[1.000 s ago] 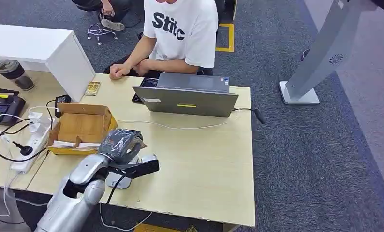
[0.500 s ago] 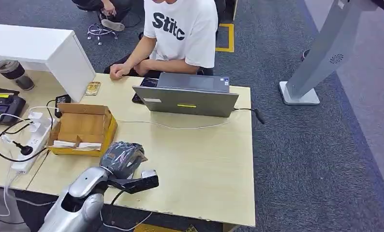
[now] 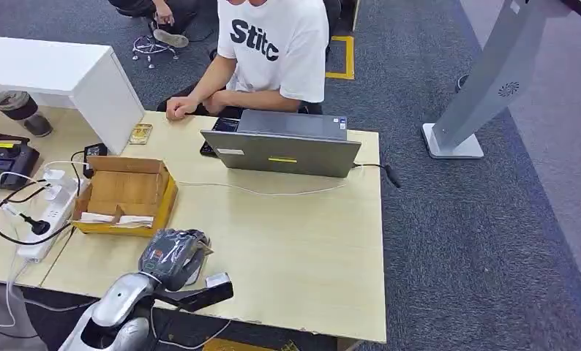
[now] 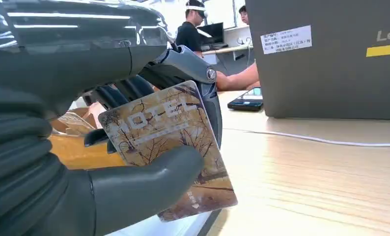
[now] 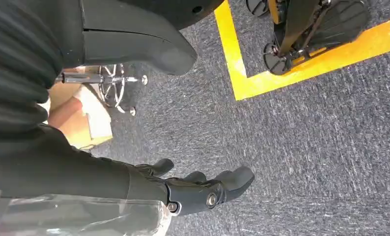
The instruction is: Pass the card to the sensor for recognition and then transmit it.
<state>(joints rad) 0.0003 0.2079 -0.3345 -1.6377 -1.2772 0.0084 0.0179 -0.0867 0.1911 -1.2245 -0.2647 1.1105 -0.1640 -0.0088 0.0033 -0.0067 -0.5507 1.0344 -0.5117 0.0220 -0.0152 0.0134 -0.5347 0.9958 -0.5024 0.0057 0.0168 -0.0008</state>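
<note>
My left hand (image 3: 172,256) hovers low over the near edge of the wooden table (image 3: 302,248). It pinches a brown hotel card (image 4: 168,147) between the thick grey thumb (image 4: 144,184) and the dark fingers (image 4: 134,88). The card is printed with bare trees and is tilted over the white sensor (image 4: 149,228), whose edge peeks out beside the hand (image 3: 197,273). My right hand (image 5: 203,189) hangs over grey carpet, its fingers apart and holding nothing.
An open cardboard box (image 3: 125,194) stands just beyond my left hand. A grey laptop (image 3: 284,146) and a thin white cable (image 3: 273,192) lie farther back. A person in a white T-shirt (image 3: 276,44) sits behind the laptop. A power strip (image 3: 46,212) lies at the left.
My left hand has drawn back toward the table's near edge, carrying the card away from the cardboard box. The person and the laptop have not moved.
</note>
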